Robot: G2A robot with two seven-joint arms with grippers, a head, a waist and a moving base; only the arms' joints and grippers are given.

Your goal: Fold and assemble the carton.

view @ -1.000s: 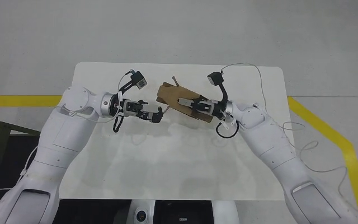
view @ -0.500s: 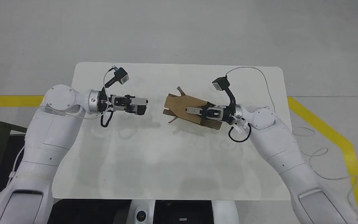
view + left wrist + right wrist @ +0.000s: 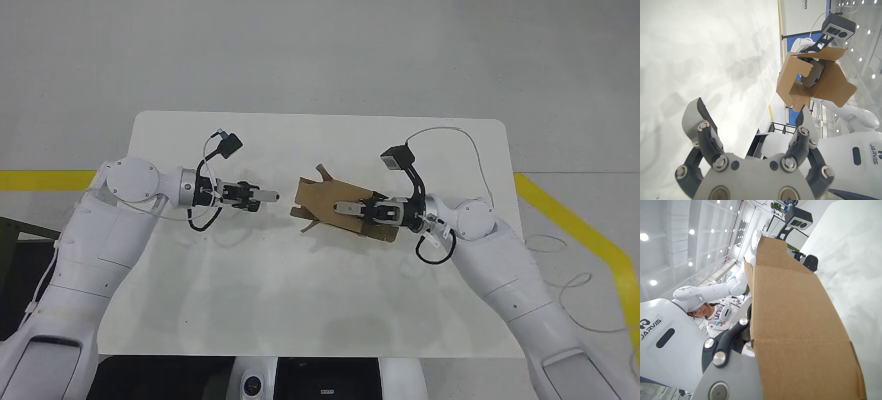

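Jaws of the left gripper (image 3: 751, 103) stand wide and empty, near the carton (image 3: 318, 195), which the right gripper (image 3: 345, 209) clamps by one wall above the table's (image 3: 300, 300) middle. Step judged: flap folding. Next, the left gripper should press an open end flap (image 3: 831, 54) inward.

We see our left gripper (image 3: 752, 103), jaws spread wide over the white table (image 3: 696, 56), and beyond it the brown carton (image 3: 789, 75), flaps splayed open, held up by the other arm (image 3: 863, 117).
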